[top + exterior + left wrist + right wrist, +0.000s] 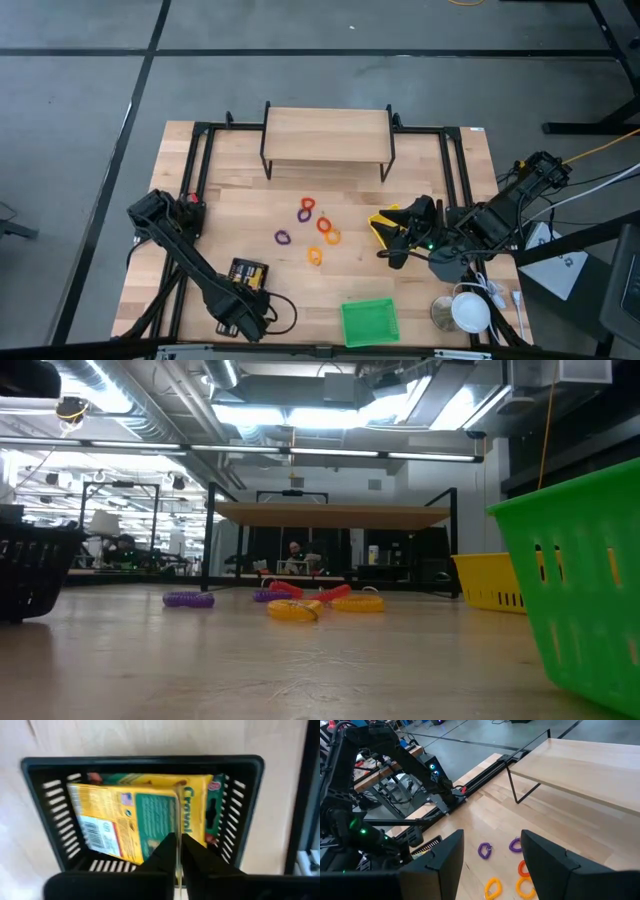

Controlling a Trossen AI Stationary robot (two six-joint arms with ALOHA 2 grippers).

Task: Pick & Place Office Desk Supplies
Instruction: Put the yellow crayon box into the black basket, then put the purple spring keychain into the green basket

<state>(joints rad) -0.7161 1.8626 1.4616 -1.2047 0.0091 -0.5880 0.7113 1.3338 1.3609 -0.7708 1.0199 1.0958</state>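
Wooden bench [250, 215]: left gripper [177, 851], fingers nearly together and empty, above crayon boxes [145, 817] in black tray [50, 810]; right gripper [490, 857] half open beside yellow bin [385, 222].

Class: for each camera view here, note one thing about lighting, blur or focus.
High view: even light, faint shadows. Low view: bright ceiling lights glare; the near green bin is soft. Left wrist view: the crayon box in the black bin is motion-blurred. Right wrist view: the coiled rings are sharp.
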